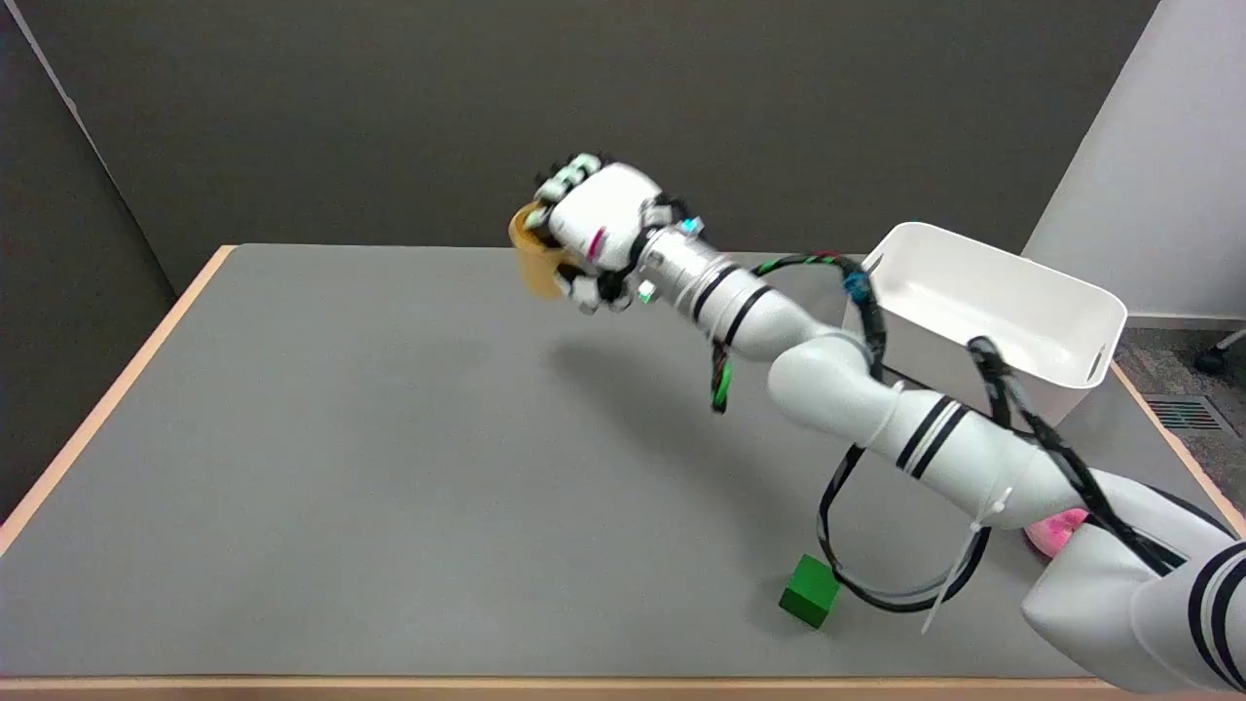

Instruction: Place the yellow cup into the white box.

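My right hand (599, 229) grips the yellow cup (534, 255) and holds it up in the air above the far middle of the table. Its fingers wrap around the cup, so only the cup's left side and part of its rim show. The white box (1061, 292) stands at the table's far right, open side up, well to the right of the hand. My right arm stretches from the lower right corner across the front of the box.
A small green cube (810, 590) lies near the table's front edge, under the arm's cables. A pink object (1054, 531) peeks out from behind the arm at the right. The grey table (341, 467) has a light wooden edge.
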